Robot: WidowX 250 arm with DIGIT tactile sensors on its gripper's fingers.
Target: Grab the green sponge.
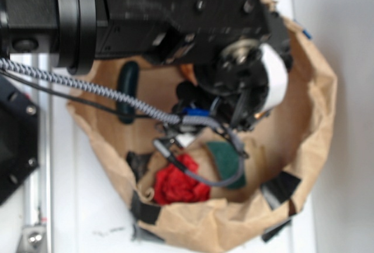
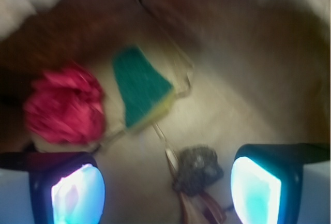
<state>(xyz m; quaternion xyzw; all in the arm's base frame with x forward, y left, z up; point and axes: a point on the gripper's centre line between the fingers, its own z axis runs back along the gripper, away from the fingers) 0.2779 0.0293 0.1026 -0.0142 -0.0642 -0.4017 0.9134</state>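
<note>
The exterior view shows a big black robot arm (image 1: 146,7) filling the top of the picture. It hangs over a brown paper bag (image 1: 315,89) with its top rolled down. The bag sits on a white table (image 1: 87,206). A striped cable (image 1: 87,86) runs from the left side across to the arm's tip.

Inside the bag, on its floor, lies the green sponge (image 1: 229,158). It is flat and dark green. A grey wire from the arm crosses in front of it. Just beside it, to the left, is a bunched-up red cloth (image 1: 178,184). A shiny dark green cucumber (image 1: 128,89) leans near the bag's back left wall, well apart from the sponge.

In the wrist view the green sponge (image 2: 140,84) shows a yellow edge along its lower side. The red cloth (image 2: 64,105) is near it on the left. A small dark grey lump (image 2: 199,168) lies lower down, between the two fingers. The gripper (image 2: 165,188) has its jaws spread wide and holds nothing. It hangs above the bag floor, apart from the sponge.
</note>
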